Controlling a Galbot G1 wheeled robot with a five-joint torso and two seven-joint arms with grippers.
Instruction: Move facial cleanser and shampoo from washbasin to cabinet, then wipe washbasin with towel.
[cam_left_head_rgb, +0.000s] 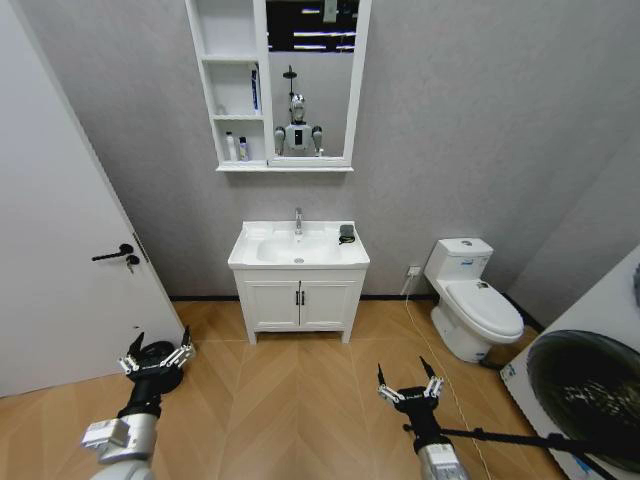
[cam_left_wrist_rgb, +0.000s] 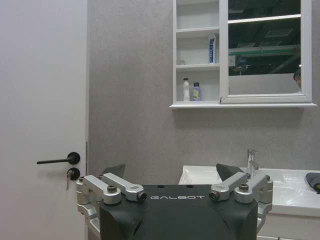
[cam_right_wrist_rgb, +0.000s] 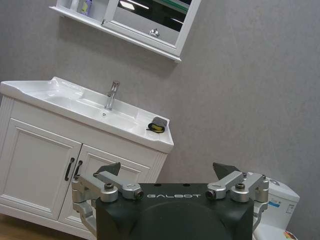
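Note:
The white washbasin (cam_left_head_rgb: 262, 250) (cam_left_wrist_rgb: 280, 186) (cam_right_wrist_rgb: 60, 97) stands on its vanity across the floor from me. The dark towel (cam_left_head_rgb: 347, 233) (cam_left_wrist_rgb: 314, 180) (cam_right_wrist_rgb: 158, 124) lies folded on the basin's right corner. On the cabinet (cam_left_head_rgb: 235, 100) (cam_left_wrist_rgb: 197, 55) (cam_right_wrist_rgb: 125, 22), a white bottle (cam_left_head_rgb: 231, 147) (cam_left_wrist_rgb: 186, 90) and a small purple bottle (cam_left_head_rgb: 243, 149) (cam_left_wrist_rgb: 196, 91) share the lowest shelf, with a blue-white tube (cam_left_head_rgb: 255, 88) (cam_left_wrist_rgb: 212, 48) one shelf up. Which of these are the facial cleanser and shampoo I cannot tell. My left gripper (cam_left_head_rgb: 157, 353) (cam_left_wrist_rgb: 171, 172) and right gripper (cam_left_head_rgb: 408, 385) (cam_right_wrist_rgb: 169, 170) hang open and empty, low and well short of the vanity.
A white door (cam_left_head_rgb: 60, 260) with a dark handle (cam_left_wrist_rgb: 60, 160) closes off the left. A toilet (cam_left_head_rgb: 475, 300) (cam_right_wrist_rgb: 282, 192) sits right of the vanity (cam_left_head_rgb: 300, 303), and a front-loading machine (cam_left_head_rgb: 590, 385) stands at the near right. Wood floor lies open between me and the basin.

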